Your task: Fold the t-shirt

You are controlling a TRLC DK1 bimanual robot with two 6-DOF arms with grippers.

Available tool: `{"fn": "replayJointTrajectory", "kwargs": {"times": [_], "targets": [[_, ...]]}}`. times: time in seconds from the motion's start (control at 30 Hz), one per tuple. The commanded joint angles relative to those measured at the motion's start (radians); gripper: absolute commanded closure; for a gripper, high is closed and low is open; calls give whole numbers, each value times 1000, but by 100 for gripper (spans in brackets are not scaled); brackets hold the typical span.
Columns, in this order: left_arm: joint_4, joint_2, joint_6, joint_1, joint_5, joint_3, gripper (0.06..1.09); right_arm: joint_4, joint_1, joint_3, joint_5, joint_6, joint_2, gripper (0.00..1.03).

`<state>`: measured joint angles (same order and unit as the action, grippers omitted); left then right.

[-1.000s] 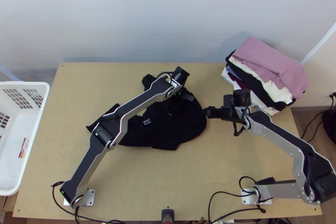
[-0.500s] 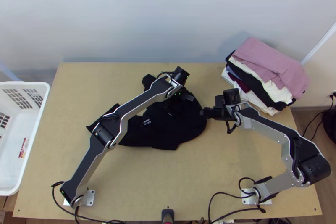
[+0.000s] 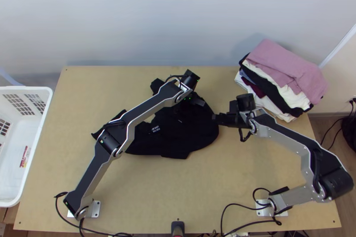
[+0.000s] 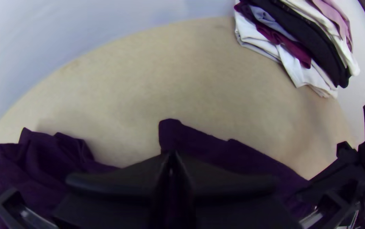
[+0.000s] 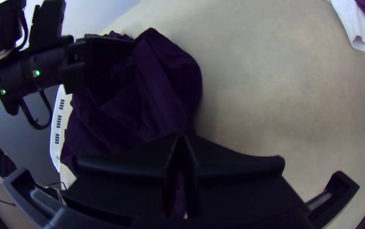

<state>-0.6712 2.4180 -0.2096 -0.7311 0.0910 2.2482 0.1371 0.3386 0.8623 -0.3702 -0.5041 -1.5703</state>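
The black t-shirt (image 3: 196,132) lies bunched and uneven across the middle of the table, a small white print facing up. Over its upper part is my left gripper (image 3: 196,100); in the left wrist view the left gripper (image 4: 172,156) has its fingertips together on the dark cloth (image 4: 42,169). At the shirt's right edge stands my right gripper (image 3: 217,118). Seen from the right wrist, the right gripper (image 5: 181,139) is closed on the cloth (image 5: 165,85), where a raised ridge runs to its tips. Exactly how much fabric each one pinches is hidden.
A stack of folded clothes (image 3: 287,74), pink on top, rests at the table's back right. The white basket (image 3: 28,106) stands beyond the left edge. Bare wood (image 3: 178,192) lies in front of the shirt, and a wall rises behind the table.
My right gripper has moved a little to the left onto the shirt's right edge, and its fingers have turned slightly. The left arm and the shirt look nearly unchanged.
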Motion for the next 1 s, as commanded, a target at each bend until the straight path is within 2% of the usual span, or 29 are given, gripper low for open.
{"fn": "replayJointTrajectory", "kwargs": {"times": [0.0,0.37,0.7,0.87,0.97], "targets": [[12,-73,1,7,0,36,10,-4,-36,-26,4,-45,84,100],[24,-168,4,127,-7,34,10,-10,-154,-78,42,-45,234,100],[-134,-154,47,297,-70,24,11,-21,-173,-100,60,-50,354,100],[-232,-138,44,305,-154,10,11,-21,-171,-97,65,-60,363,100],[-263,-132,24,303,-257,-2,11,-16,-165,-89,74,-65,365,100]]}}
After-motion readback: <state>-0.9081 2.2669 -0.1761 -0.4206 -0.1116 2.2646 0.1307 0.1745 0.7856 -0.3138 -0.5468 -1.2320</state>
